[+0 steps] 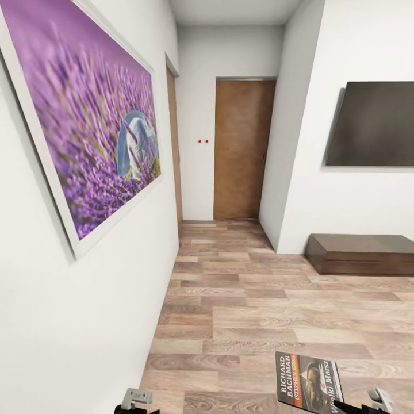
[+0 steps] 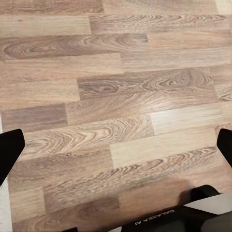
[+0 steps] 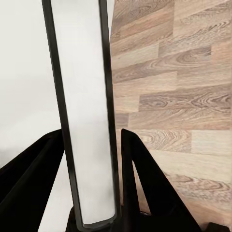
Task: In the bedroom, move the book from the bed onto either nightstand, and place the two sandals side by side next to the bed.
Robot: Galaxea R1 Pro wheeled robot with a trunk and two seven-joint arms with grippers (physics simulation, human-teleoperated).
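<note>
Book (image 1: 309, 384) clamped edge-on in right gripper (image 3: 92, 193) | lower cover cropped

Black tool (image 3: 92, 159) fingers; pale grey wrist parts; white lettering on black casing.

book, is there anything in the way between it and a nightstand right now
Can't tell: the book is clamped edge-on in the right gripper over the wood floor, facing a hallway and door. The route can't be judged.

White walls (image 1: 339, 195), plank floor (image 1: 259, 310) (wood-grained)
</note>
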